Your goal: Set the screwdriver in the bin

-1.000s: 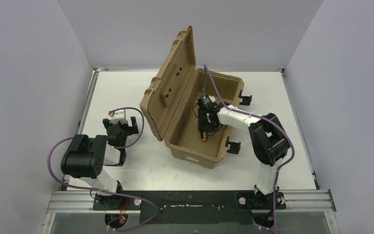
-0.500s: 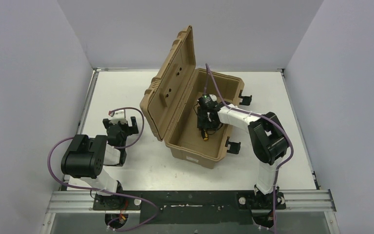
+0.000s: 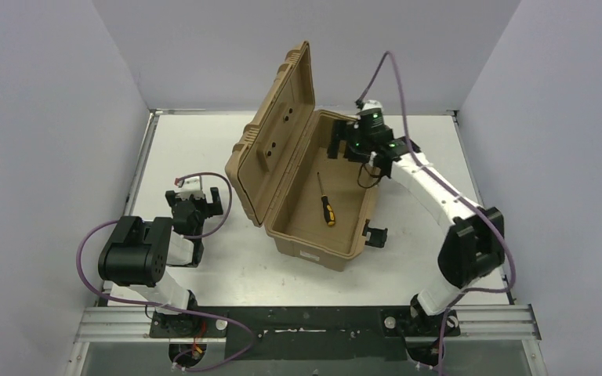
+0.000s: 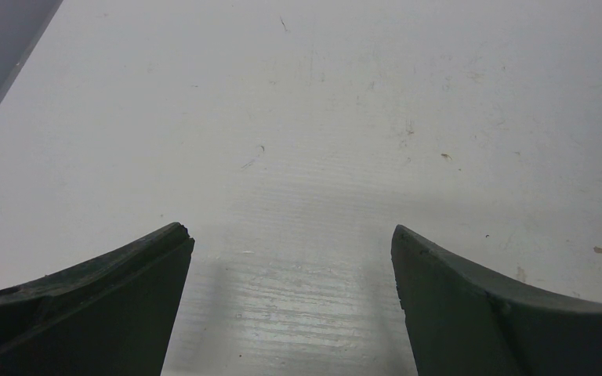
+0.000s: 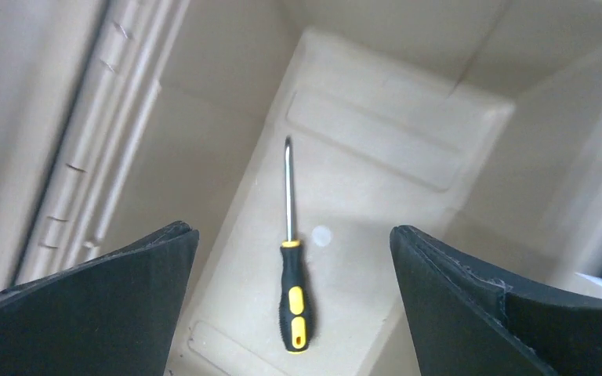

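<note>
There is one small screwdriver (image 3: 325, 201) with a thin metal shaft and a black-and-yellow handle, and it lies flat on the floor of the one large tan plastic rectangular case (image 3: 314, 247). Nothing else is in the case with it. In my right wrist view the screwdriver (image 5: 291, 294) points its shaft away from me and its handle toward me, on the case floor (image 5: 376, 141) and clear of every wall. The case's ribbed lid (image 3: 277, 135) stands open on the left side. I can make out one black latch (image 3: 375, 233) on the near right wall.

I have two grippers with two fingers each. My right gripper (image 3: 348, 146) hovers over the far end of the case, its fingers (image 5: 470, 313) wide apart and holding nothing. My left gripper (image 3: 197, 199) sits well apart from the case, low over the white table (image 3: 196, 141). Its fingers (image 4: 86, 313) are spread too, with only bare tabletop (image 4: 321, 117) between them.
</note>
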You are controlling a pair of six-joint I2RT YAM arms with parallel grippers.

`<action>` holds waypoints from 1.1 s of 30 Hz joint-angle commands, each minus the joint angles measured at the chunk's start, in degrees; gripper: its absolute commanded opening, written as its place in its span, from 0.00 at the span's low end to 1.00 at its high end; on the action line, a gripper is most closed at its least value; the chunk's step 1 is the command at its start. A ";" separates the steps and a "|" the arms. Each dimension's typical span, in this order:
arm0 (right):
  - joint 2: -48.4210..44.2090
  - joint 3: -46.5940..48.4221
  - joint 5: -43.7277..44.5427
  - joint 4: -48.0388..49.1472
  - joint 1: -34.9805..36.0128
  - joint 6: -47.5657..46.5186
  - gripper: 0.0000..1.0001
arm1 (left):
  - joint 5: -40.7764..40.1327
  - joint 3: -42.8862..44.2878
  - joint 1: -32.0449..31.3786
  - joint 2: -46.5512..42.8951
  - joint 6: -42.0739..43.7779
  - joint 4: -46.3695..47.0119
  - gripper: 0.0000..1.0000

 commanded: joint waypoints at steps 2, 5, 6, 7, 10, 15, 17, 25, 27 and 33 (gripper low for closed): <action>-13.62 -1.96 0.93 8.15 -5.45 -7.02 1.00 | 0.41 0.96 -0.07 -0.02 0.51 3.31 0.97; -18.88 -5.45 6.70 10.54 -9.03 -10.56 1.00 | 0.43 0.96 -0.06 -0.14 0.50 3.36 0.97; -20.23 -6.91 7.53 11.12 -10.70 -11.53 1.00 | 0.42 0.96 -0.07 -0.17 0.55 3.29 0.97; -21.78 -8.39 7.79 11.69 -12.69 -12.52 1.00 | 0.42 0.95 -0.07 -0.18 0.45 3.25 0.97; -25.79 -13.34 7.21 14.28 -19.65 -14.12 1.00 | 0.44 0.96 -0.07 -0.18 0.47 3.20 0.97; -32.10 -27.21 7.48 23.22 -28.00 -19.01 1.00 | 0.44 0.96 -0.07 -0.16 0.48 3.18 0.97; -34.13 -33.19 9.82 27.83 -29.79 -19.60 1.00 | 0.44 0.96 -0.03 -0.23 0.42 3.18 0.97; -39.11 -52.01 7.40 43.73 -34.01 -18.62 1.00 | 0.44 0.97 -0.06 -0.26 0.44 3.18 0.97; -39.18 -55.05 6.65 46.76 -34.42 -17.66 1.00 | 0.44 0.96 -0.07 -0.27 0.40 3.14 0.97; -37.68 -58.52 4.39 50.56 -34.90 -16.43 1.00 | 0.29 1.14 -0.07 -0.01 0.54 2.81 0.97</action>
